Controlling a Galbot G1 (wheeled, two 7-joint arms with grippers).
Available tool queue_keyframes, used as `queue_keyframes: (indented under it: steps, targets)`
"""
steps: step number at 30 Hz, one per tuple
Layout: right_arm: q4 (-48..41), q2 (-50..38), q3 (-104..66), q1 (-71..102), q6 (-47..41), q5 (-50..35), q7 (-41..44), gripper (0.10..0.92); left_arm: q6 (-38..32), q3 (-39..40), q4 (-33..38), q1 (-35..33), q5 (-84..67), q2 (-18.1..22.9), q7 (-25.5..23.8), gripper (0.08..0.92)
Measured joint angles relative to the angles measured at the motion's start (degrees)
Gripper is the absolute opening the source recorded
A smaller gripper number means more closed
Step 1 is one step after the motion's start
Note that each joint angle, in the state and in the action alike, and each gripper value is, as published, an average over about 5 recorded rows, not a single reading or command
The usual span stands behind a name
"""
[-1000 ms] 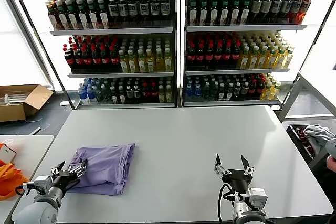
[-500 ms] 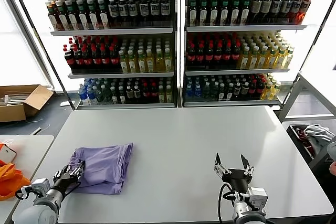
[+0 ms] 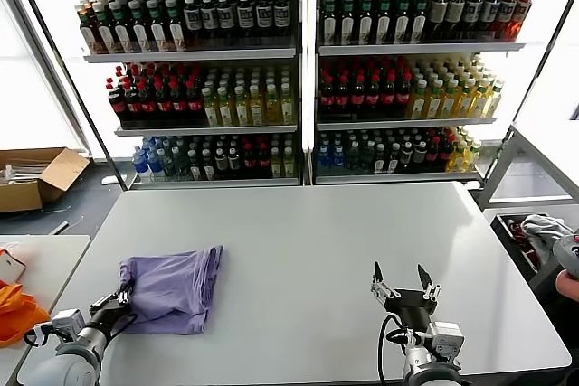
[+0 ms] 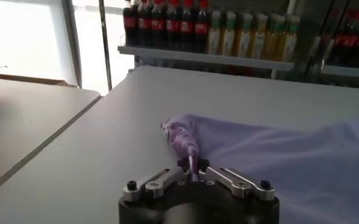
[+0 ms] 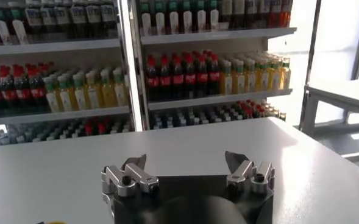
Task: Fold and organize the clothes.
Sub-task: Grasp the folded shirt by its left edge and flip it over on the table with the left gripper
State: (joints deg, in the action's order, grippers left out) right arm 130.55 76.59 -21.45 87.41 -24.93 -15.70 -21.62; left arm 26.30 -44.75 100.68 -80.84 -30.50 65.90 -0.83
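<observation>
A folded lavender T-shirt (image 3: 172,287) lies on the white table (image 3: 317,232) at its front left. It also shows in the left wrist view (image 4: 277,152), plain side up. My left gripper (image 3: 119,299) is at the middle of the shirt's left edge, shut on a pinched fold of the cloth (image 4: 188,146). My right gripper (image 3: 403,279) is open and empty, held low over the table's front right, apart from the shirt; the right wrist view (image 5: 185,164) shows bare table between its jaws.
Shelves of bottled drinks (image 3: 298,70) stand behind the table. A second white table (image 3: 36,264) with an orange item (image 3: 14,305) stands to the left. A cardboard box (image 3: 36,174) lies on the floor at left. A bin with cloth (image 3: 538,232) stands at right.
My left gripper has come down and shut on the shirt's left edge, and the shirt lies about where it was. The right arm has not moved.
</observation>
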Motion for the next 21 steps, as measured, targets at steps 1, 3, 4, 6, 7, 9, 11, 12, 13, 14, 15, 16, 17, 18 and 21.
queue_keyframes:
  steps: [1, 3, 4, 6, 7, 9, 11, 12, 13, 14, 15, 16, 17, 18, 21]
  targets:
    - [-0.1, 0.0, 0.0, -0.1, 0.0, -0.1, 0.0, 0.823, -0.1, -0.4, 0.1, -0.1, 0.3, -0.1, 0.3, 0.125]
    - [-0.2, 0.0, 0.1, -0.3, -0.1, -0.2, 0.0, 0.823, -0.2, -1.3, 0.3, -0.1, 1.2, -0.5, 0.9, 0.115]
    - [-0.2, 0.0, 0.2, -0.5, -0.1, -0.3, 0.0, 0.823, -0.2, -1.9, 0.5, -0.1, 1.8, -0.8, 1.2, 0.115]
    - [-0.4, -0.1, 0.2, -0.7, -0.1, -0.4, 0.0, 0.823, -0.4, -3.4, 1.0, -0.1, 3.2, -1.5, 1.6, 0.115]
    - [-0.5, -0.1, 0.2, -0.8, -0.1, -0.4, 0.0, 0.823, -0.5, -4.3, 1.3, 0.0, 3.9, -2.0, 1.7, 0.115]
    - [-0.7, 0.0, 0.3, -0.9, -0.1, -0.5, 0.0, 0.823, -0.9, -6.3, 1.7, 0.2, 5.5, -3.2, 1.8, 0.115]
    - [-0.9, 0.0, 0.3, -1.1, 0.0, -0.6, 0.0, 0.823, -1.3, -8.4, 2.1, 0.3, 7.0, -4.6, 1.8, 0.115]
    - [-1.0, 0.1, 0.4, -1.1, 0.0, -0.6, 0.0, 0.823, -1.4, -9.5, 2.3, 0.4, 7.6, -5.3, 1.8, 0.115]
    - [-1.1, 0.1, 0.4, -1.1, 0.0, -0.6, 0.0, 0.823, -1.6, -10.5, 2.6, 0.4, 8.2, -6.1, 1.8, 0.115]
    - [-1.3, 0.2, 0.4, -1.1, 0.1, -0.6, 0.0, 0.823, -1.7, -11.5, 2.9, 0.4, 8.8, -6.8, 1.7, 0.115]
    - [-1.4, 0.2, 0.4, -1.1, 0.1, -0.6, 0.0, 0.823, -1.8, -12.3, 3.3, 0.3, 9.3, -7.5, 1.7, 0.115]
    - [-1.5, 0.3, 0.4, -1.1, 0.2, -0.6, 0.0, 0.823, -1.8, -13.0, 3.7, 0.2, 9.8, -8.0, 1.6, 0.115]
    - [-1.6, 0.3, 0.3, -1.1, 0.2, -0.6, 0.0, 0.823, -1.8, -13.5, 4.2, 0.2, 10.3, -8.5, 1.5, 0.115]
    - [-1.7, 0.4, 0.2, -1.1, 0.2, -0.6, 0.0, 0.823, -1.8, -13.9, 4.8, 0.2, 10.9, -8.9, 1.5, 0.115]
    - [-1.7, 0.5, -0.1, -0.9, 0.3, -0.6, -0.1, 0.823, -1.5, -14.2, 7.0, 0.3, 12.4, -9.4, 1.5, 0.115]
